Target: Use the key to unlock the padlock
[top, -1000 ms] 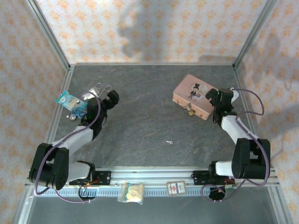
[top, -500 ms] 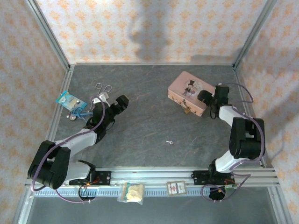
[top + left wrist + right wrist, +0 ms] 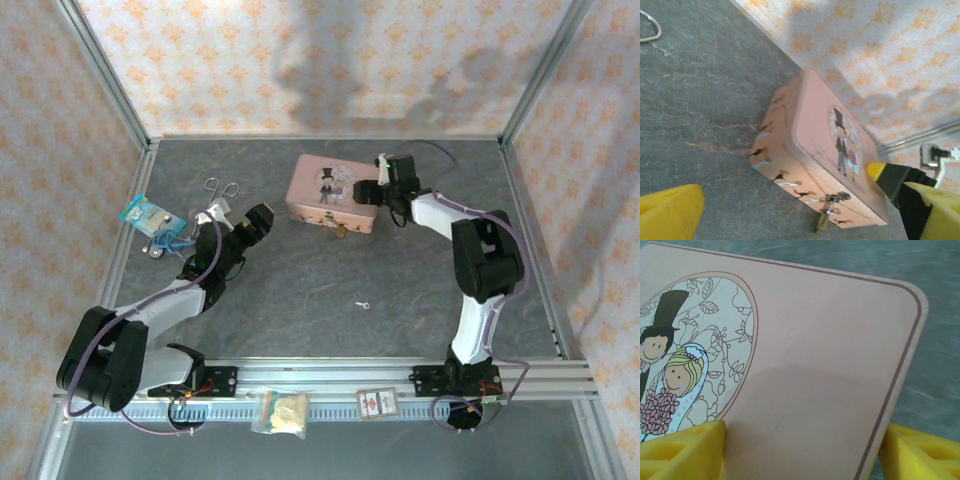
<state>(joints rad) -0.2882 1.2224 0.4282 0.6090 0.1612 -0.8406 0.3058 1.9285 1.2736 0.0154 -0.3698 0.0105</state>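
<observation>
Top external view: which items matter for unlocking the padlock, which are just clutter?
For the job: small brass-coloured padlock on the clasp of the pink picture tin; tiny silvery metal key lying loose on the table.
Lying about: silver wire tongs with two loops; blue-and-white packet; clear bag of pale pieces and small card on the front rail.

We find the tin [image 3: 330,190] toward the far edge of the table [image 3: 300,270], about midway across, with the padlock [image 3: 341,231] on its near side. The key [image 3: 363,304] lies nearer us, well apart. Tongs [image 3: 222,187] and a packet [image 3: 147,214] sit toward the left edge.
</observation>
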